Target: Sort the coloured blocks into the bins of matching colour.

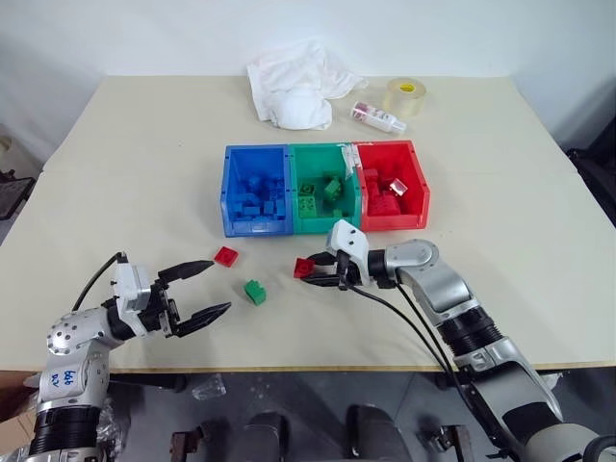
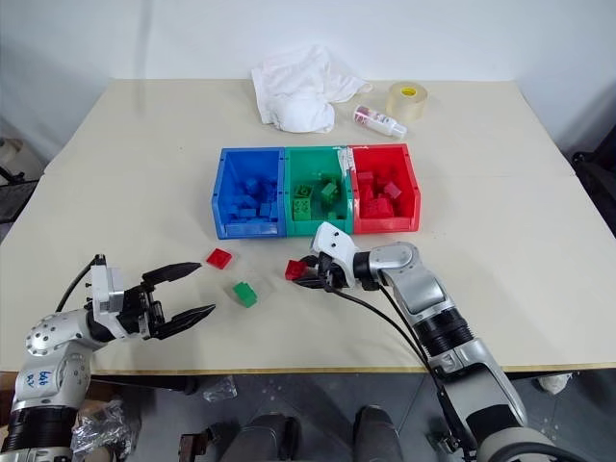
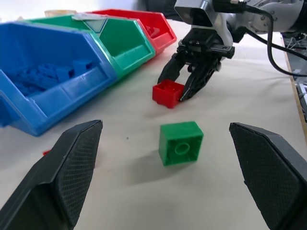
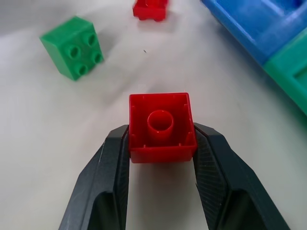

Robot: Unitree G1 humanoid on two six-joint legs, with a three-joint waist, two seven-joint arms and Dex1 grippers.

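Red block [image 4: 162,125] sits pinched in my right claw [image 1: 310,273] at frame centre; my left claw [image 1: 202,291], lower left, gapes wide over the table [image 1: 115,183].

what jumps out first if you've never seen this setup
The blue, green and red bins in a row mid-table, each holding bricks of its own colour. In front of them, the right pincer is shut on a red brick, with a green brick and another red brick loose nearby.
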